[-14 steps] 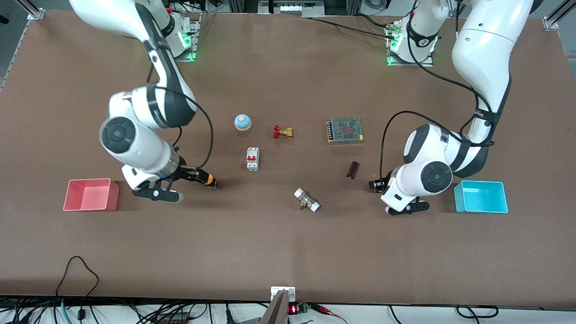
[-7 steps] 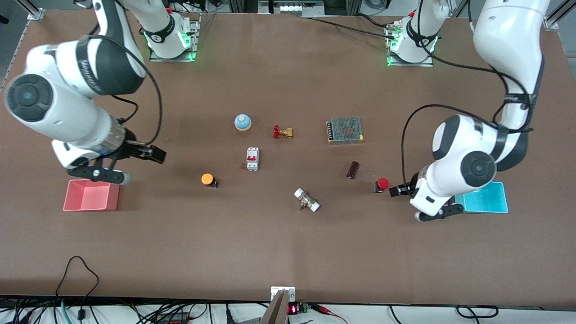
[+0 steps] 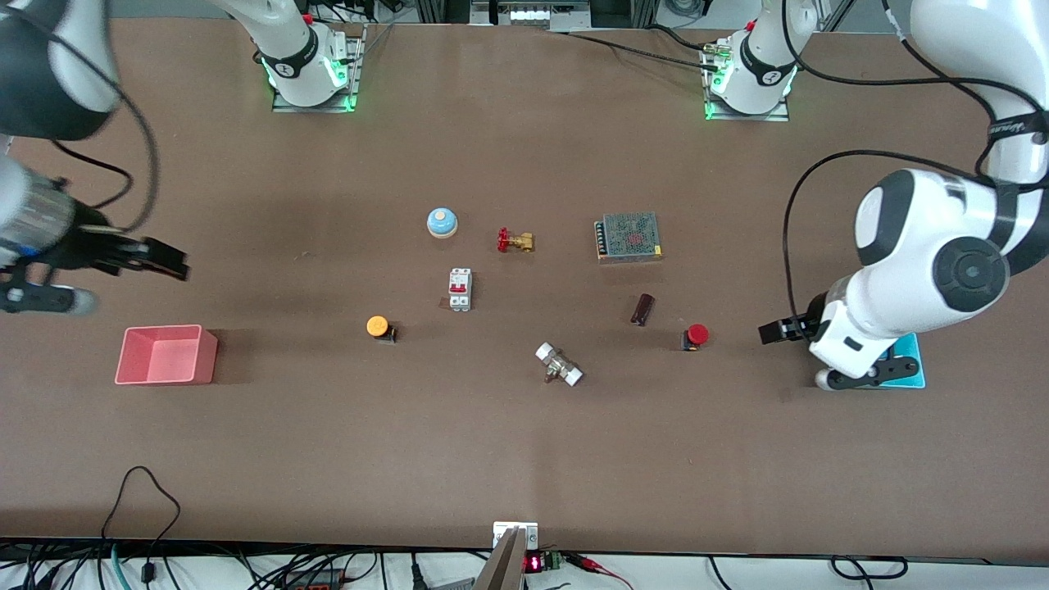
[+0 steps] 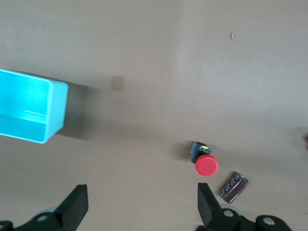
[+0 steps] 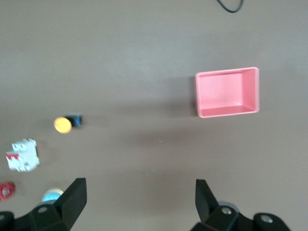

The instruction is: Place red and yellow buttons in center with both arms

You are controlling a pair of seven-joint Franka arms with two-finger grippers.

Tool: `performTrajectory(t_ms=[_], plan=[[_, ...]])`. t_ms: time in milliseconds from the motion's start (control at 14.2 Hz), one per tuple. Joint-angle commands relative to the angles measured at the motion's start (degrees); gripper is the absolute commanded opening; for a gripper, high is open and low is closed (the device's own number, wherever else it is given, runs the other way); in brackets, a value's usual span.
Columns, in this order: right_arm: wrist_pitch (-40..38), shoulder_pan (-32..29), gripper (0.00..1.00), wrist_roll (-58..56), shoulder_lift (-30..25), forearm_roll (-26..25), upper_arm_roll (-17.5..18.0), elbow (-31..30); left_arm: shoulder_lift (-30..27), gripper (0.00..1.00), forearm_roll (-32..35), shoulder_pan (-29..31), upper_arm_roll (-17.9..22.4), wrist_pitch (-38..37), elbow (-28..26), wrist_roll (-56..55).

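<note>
The yellow button (image 3: pixel 378 326) stands on the brown tabletop toward the right arm's end, and shows in the right wrist view (image 5: pixel 62 124). The red button (image 3: pixel 697 334) stands toward the left arm's end, beside a dark cylinder (image 3: pixel 642 309), and shows in the left wrist view (image 4: pixel 206 165). My right gripper (image 3: pixel 168 264) is open and empty, raised over bare table near the pink bin; its own view (image 5: pixel 139 197) shows the jaws wide apart. My left gripper (image 3: pixel 772 331) is open and empty, raised beside the cyan bin, apart from the red button; its own view (image 4: pixel 142 207) shows the same.
A pink bin (image 3: pixel 168 354) stands at the right arm's end and a cyan bin (image 3: pixel 911 360) at the left arm's end. A blue bell (image 3: pixel 442 221), brass valve (image 3: pixel 515 241), circuit breaker (image 3: pixel 460 289), power supply (image 3: pixel 628 236) and white-ended fitting (image 3: pixel 559 365) lie mid-table.
Both grippers have let go of their buttons, opened, and drawn back and up toward their own ends of the table. The two buttons stay where they were set down.
</note>
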Motion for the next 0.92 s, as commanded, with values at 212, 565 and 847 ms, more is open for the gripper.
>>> performTrajectory(t_ms=[212, 565, 847], plan=[[-2.4, -16.5, 1.00, -6.8, -5.4, -7.3, 15.4, -3.8, -5.2, 1.00, 0.3, 1.8, -0.1, -2.0, -0.8, 1.4], [-3.5, -16.5, 1.00, -4.9, -9.1, -7.0, 15.5, -7.4, -7.3, 1.00, 0.3, 2.6, -0.1, -3.6, 0.3, 0.7], [-3.5, -16.5, 1.00, -1.1, -10.8, -7.2, 15.5, -8.6, -10.5, 1.00, 0.2, 3.4, -0.4, -5.4, 0.3, 6.7]])
